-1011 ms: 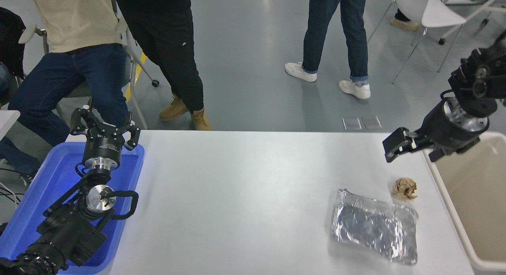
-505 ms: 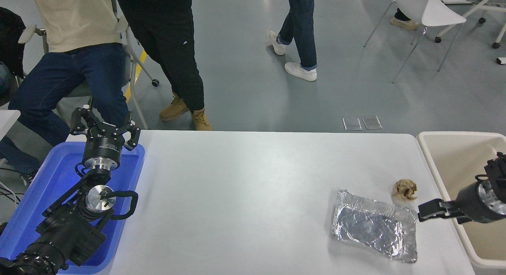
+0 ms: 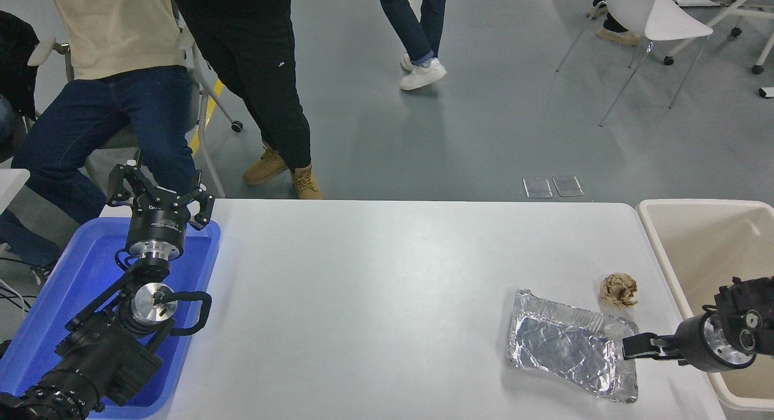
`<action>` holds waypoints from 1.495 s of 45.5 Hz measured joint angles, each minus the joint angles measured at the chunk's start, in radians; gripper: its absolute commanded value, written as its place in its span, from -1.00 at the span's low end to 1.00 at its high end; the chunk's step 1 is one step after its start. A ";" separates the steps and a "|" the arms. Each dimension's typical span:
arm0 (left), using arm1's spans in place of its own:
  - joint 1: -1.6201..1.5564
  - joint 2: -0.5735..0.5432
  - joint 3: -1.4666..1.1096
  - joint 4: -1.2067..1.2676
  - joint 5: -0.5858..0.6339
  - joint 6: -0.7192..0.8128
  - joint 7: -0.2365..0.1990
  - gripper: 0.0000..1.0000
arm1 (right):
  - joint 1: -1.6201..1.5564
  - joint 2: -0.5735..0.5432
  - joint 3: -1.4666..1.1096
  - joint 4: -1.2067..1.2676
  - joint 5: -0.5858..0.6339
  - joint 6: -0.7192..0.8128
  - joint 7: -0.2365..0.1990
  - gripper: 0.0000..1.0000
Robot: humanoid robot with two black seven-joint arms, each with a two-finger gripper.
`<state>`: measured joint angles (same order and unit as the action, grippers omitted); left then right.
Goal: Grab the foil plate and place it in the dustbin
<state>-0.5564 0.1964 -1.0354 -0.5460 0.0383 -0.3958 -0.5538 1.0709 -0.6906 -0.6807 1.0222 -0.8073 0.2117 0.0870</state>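
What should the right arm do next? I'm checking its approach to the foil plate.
Probably close the right gripper on the foil plate: its fingers sit at the plate's right rim, the plate lies flat on the table, and the dustbin waits just right.

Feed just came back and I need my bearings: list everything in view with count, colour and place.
foil plate: 1, silver, crinkled, near right part of the table
paper ball: 1, brown, crumpled, just beyond the foil plate's far right corner
dustbin: 1, beige, at the table's right end
tray: 1, blue, at the table's left end
table: 1, white
chairs: at least 3, white and grey, two on the floor at top right and one under the seated person at top left
people: at least 4 partly seen beyond the far edge, cream top with jeans at top left, black trousers with tan boots beside, jeans with white shoes walking at top centre, one more's feet by the white chair at top right
left gripper: black, open, parked over the blue tray
right gripper: black, at the foil plate's right rim; open or shut cannot be told
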 measured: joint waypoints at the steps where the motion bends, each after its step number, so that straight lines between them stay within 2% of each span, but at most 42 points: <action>1: 0.000 0.000 0.000 0.000 0.000 0.000 0.000 0.98 | -0.001 0.001 0.002 -0.002 0.000 0.000 0.000 1.00; 5: 0.000 0.000 0.000 0.000 0.000 0.000 0.000 0.98 | -0.019 0.010 0.017 -0.016 0.001 -0.005 0.000 0.92; 9: 0.000 0.000 0.000 0.000 0.000 0.000 0.000 0.98 | -0.038 0.018 0.031 -0.031 0.002 -0.009 -0.001 0.61; 11: 0.000 0.000 0.000 0.000 0.000 0.000 0.000 0.98 | -0.045 0.022 0.035 -0.036 0.002 -0.011 -0.001 0.54; 12: 0.000 0.000 0.000 0.000 0.000 0.000 0.000 0.98 | -0.051 0.025 0.037 -0.039 0.002 -0.012 -0.001 0.45; 15: 0.000 0.000 0.000 0.000 0.000 0.000 0.000 0.98 | -0.060 0.030 0.042 -0.045 0.003 -0.014 0.000 -0.05; 20: 0.000 0.000 0.000 0.000 0.000 0.000 0.000 0.98 | -0.077 0.037 0.047 -0.053 0.003 -0.017 0.002 -0.41; 23: 0.000 0.000 0.000 0.000 0.000 0.000 0.000 0.98 | -0.084 0.043 0.050 -0.056 0.003 -0.019 0.003 -0.92; 24: 0.000 0.000 0.000 0.000 0.000 0.000 0.000 0.98 | -0.085 0.045 0.050 -0.057 0.003 -0.019 0.003 -1.00; 50: 0.000 0.000 0.000 0.000 0.000 0.000 0.000 0.98 | -0.085 0.044 0.053 -0.049 0.002 -0.023 0.007 -1.00; 60: -0.001 0.000 0.001 0.000 0.001 0.000 0.000 0.98 | 0.023 -0.052 0.004 0.059 -0.006 -0.015 0.007 -1.00; 68: -0.001 0.000 0.001 0.000 0.001 0.000 0.002 0.98 | 0.274 -0.135 -0.171 0.219 -0.005 -0.007 0.008 -1.00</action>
<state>-0.5571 0.1963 -1.0340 -0.5463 0.0395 -0.3958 -0.5521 1.3449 -0.8252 -0.8516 1.2412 -0.8118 0.2049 0.0946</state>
